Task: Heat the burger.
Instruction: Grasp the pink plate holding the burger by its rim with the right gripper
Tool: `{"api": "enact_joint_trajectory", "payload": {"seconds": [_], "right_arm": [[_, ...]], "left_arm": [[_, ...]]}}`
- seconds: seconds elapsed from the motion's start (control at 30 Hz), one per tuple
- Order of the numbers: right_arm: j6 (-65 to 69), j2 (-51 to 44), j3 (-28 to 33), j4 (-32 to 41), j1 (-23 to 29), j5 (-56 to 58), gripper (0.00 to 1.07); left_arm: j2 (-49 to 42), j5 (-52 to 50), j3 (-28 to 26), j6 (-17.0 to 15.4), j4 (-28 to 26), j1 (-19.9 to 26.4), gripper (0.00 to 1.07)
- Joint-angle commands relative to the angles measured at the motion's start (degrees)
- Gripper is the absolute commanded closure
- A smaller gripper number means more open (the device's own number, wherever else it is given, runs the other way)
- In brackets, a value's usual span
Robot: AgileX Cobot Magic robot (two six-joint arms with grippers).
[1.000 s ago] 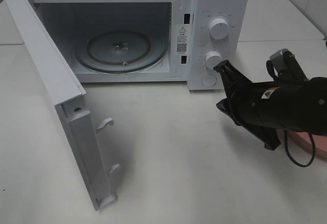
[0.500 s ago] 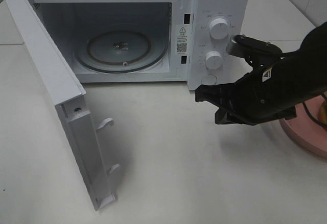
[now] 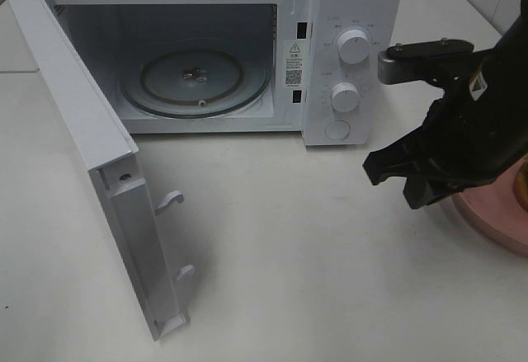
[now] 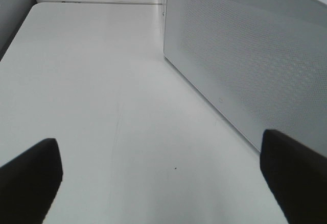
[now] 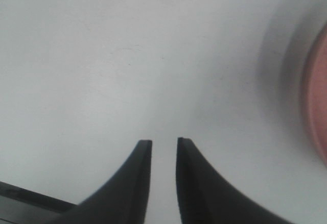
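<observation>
At three o'clock of the table (image 3: 289, 255), the burger (image 3: 523, 182) shows only a golden-brown edge on the pink plate (image 3: 495, 232). The right gripper (image 5: 161, 142), at the plate's nine o'clock, is slightly parted and empty; the left gripper (image 4: 158, 141) gapes wide, empty.

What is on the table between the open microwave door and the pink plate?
Nothing: the high view shows bare table, with the right gripper hanging above it.

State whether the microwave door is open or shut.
Open: the microwave door stands swung wide to the left, leaving the glass turntable inside in plain view.
</observation>
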Motion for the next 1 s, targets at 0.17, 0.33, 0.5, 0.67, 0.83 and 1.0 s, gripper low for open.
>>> {"api": "enact_joint_trajectory", "payload": {"seconds": [0.17, 0.33, 0.5, 0.67, 0.83, 1.0], "right_arm": [[-1.0, -3.1, -4.0, -7.8, -0.3, 6.9, 0.33], [-2.2, -3.1, -4.2, -8.6, -0.3, 6.5, 0.05], [-2.3, -3.1, -4.2, -7.9, -4.2, 4.6, 0.07], [-3.8, -2.9, -4.2, -7.9, -9.3, 2.0, 0.09], [-5.8, 0.2, -4.2, -6.9, -13.5, 1.4, 0.11], [-10.6, 4.9, -4.4, -5.2, -16.0, 1.3, 0.13]], "left_arm": [[-1.4, -0.3, 0.2, -0.2, -0.1, -0.1, 0.05], [-1.4, -0.3, 0.2, -0.2, -0.1, -0.1, 0.05], [-1.4, -0.3, 0.2, -0.2, -0.1, -0.1, 0.05], [-1.4, -0.3, 0.2, -0.2, -0.1, -0.1, 0.05], [-1.4, -0.3, 0.2, -0.2, -0.1, -0.1, 0.05], [-1.4, -0.3, 0.2, -0.2, -0.1, -0.1, 0.05]]}}
